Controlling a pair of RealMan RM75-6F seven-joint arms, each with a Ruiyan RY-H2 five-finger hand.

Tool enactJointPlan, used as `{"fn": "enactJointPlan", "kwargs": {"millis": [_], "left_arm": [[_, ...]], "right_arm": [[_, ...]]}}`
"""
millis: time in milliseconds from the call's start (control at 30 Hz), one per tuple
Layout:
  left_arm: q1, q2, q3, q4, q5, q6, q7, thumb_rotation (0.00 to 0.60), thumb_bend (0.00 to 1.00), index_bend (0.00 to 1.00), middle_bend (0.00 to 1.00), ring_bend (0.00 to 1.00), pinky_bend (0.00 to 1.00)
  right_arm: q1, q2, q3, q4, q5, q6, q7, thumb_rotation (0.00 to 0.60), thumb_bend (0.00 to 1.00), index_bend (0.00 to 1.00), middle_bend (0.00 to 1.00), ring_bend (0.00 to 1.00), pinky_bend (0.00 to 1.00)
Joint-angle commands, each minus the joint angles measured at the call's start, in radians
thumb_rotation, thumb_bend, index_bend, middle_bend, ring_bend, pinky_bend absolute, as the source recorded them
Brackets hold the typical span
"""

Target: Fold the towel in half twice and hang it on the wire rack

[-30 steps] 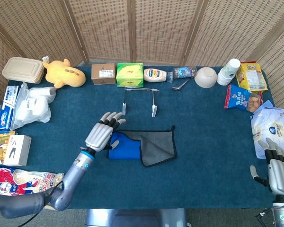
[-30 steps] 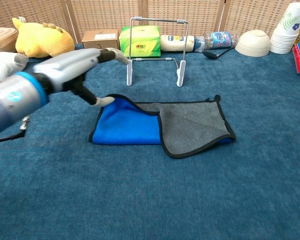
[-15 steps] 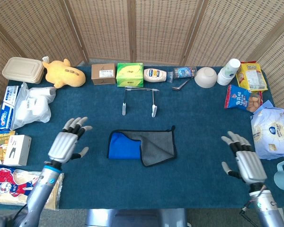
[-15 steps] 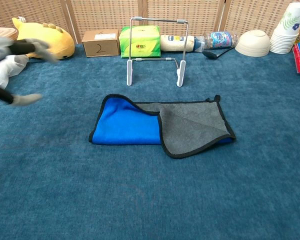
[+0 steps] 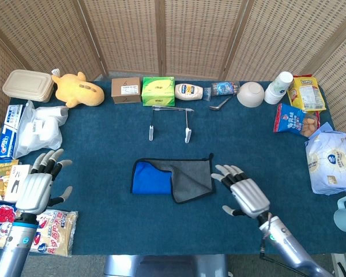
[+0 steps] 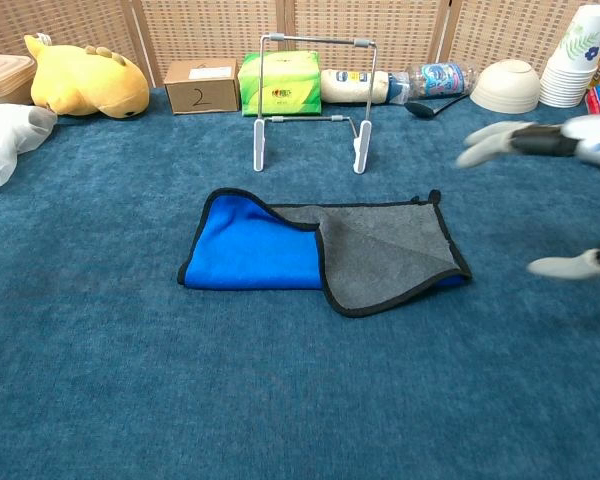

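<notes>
The right hand [image 5: 245, 195] has its fingers [image 5: 226, 171] spread and empty, palm down, just beside the right edge of the towel [image 5: 173, 178] without touching it; in the chest view it shows blurred at the right edge of the frame [image 6: 560, 170]. The left hand [image 5: 37, 186] is well off to the left near the table edge, fingers [image 5: 51, 160] also apart and holding nothing, over some snack packets [image 5: 29, 222]. The towel lies flat mid-table on the blue cloth, folded unevenly: a blue face to the left, a grey flap with dark piping turned over it on the right [image 6: 385, 255]. Behind it, apart from it, stands the wire rack [image 5: 170, 122], bare, on its white feet [image 6: 310, 100]. Along the far edge are a brown carton [image 6: 200, 85] marked with a "2", a green tissue box [image 6: 278, 82], a squeeze bottle [image 6: 355, 86] lying on its side whose label I cannot read, a white bowl [image 6: 510, 86] and a stack of paper cups [image 6: 577, 55]. A yellow plush toy [image 5: 75, 89] sits far left.
</notes>
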Motion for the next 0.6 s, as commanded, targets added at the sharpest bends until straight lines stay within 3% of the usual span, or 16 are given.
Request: {"fn": "enactJointPlan", "kwargs": {"millis": [33,333,600], "left_arm": [[0.018,0.016,-0.004,-0.013,0.017,0.010,-0.015,0.600,0.42,0.25,0.10,0.00,0.00],[0.027,0.014,-0.023,-0.013,0.021,-0.016,-0.037,0.600,0.41,0.25,0.10,0.00,0.00],[0.034,0.009,-0.039,-0.013,0.022,-0.034,-0.037,0.600,0.42,0.24,0.09,0.00,0.00]], "right_arm": [[0.037,-0.052,0.005,0.027,0.005,-0.031,-0.049,0.600,0.22,0.15,0.06,0.00,0.00],[0.107,-0.146,0.015,0.081,0.045,-0.079,-0.130,0.600,0.22,0.14,0.05,0.00,0.00],[0.142,-0.220,0.009,0.173,0.023,-0.060,-0.115,0.600,0.22,0.13,0.05,0.00,0.00]]}}
